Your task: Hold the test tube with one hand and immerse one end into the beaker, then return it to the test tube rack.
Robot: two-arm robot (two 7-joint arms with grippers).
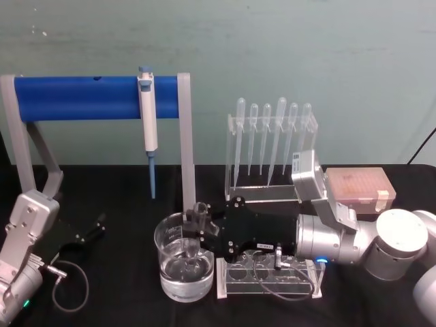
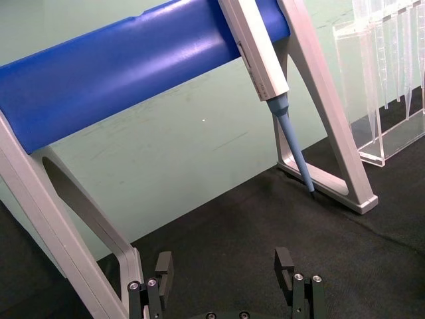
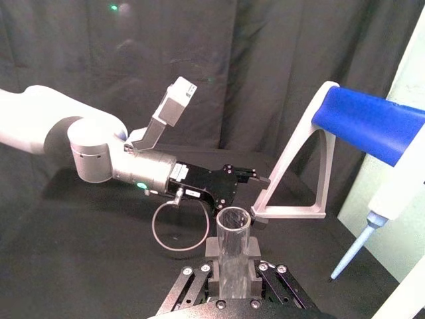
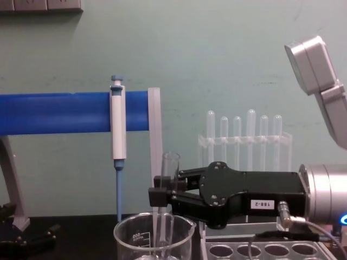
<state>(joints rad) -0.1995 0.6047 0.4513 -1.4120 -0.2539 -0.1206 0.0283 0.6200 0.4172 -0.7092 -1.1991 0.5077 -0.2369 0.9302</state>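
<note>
The test tube (image 1: 197,235) stands upright, with my right gripper (image 1: 203,230) shut on its upper part just below the open rim. Its lower end is down inside the beaker (image 1: 172,272), a wide clear glass vessel holding clear liquid at the table's front middle. In the chest view the test tube (image 4: 169,179) drops past the rim of the beaker (image 4: 130,238), held by the right gripper (image 4: 162,190). In the right wrist view the fingers (image 3: 213,250) clamp the test tube (image 3: 234,242). My left gripper (image 2: 224,266) rests open and empty low at the table's left.
A blue-and-white pipettor (image 1: 148,122) hangs on the blue-barred stand (image 1: 82,99) behind the beaker. A clear rack of pipettes (image 1: 271,143) stands at the back. A clear tube rack (image 1: 272,276) lies under my right wrist. A lidded box (image 1: 360,188) sits at the back right.
</note>
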